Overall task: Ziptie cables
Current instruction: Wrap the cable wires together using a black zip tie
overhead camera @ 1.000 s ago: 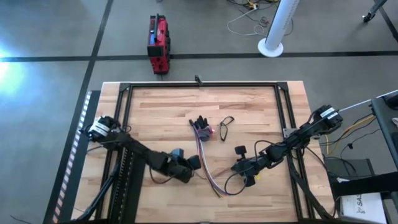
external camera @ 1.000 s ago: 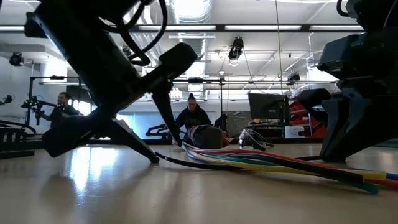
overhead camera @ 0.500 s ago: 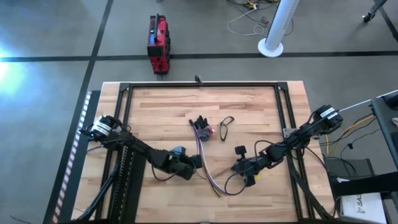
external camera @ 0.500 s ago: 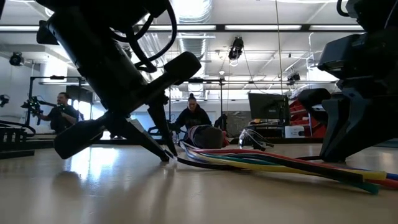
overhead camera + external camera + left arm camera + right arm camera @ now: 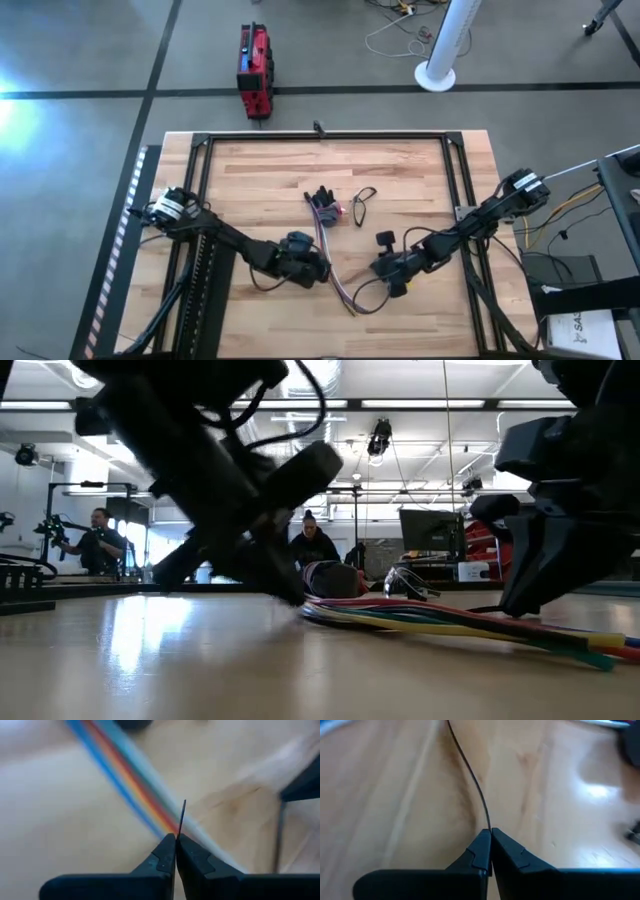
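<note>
Both arms are down low over the wooden counter (image 5: 400, 170), meeting near its front middle. From where I stand, the left gripper (image 5: 318, 268) sits right at the cables (image 5: 331, 255), a loose bundle of coloured wires running from a dark connector clump (image 5: 322, 200) near the centre of the counter toward the front edge. Its fingers (image 5: 167, 857) are pressed together on one end of the ziptie (image 5: 183, 815), which sticks up as a thin dark sliver just past the fingertips, with the blurred stripes of the cables (image 5: 130, 780) lying directly behind it.

The right gripper (image 5: 381, 270) is just to the other side of the bundle, close to it but not on it. Its fingers (image 5: 482, 852) are likewise closed, pinching the other end of the ziptie (image 5: 470, 775), which curves away across the bare wood as a thin black line.

From counter height, the cables (image 5: 450, 625) spread flat in green, yellow, red and purple, with the left gripper (image 5: 285, 585) touching down at their far left part and the right arm's dark bulk (image 5: 560, 510) standing beside them.

A small black wire loop (image 5: 362, 200) lies beside the connector clump, apart from both grippers. Two people (image 5: 310, 545) are visible in the room beyond the counter.
</note>
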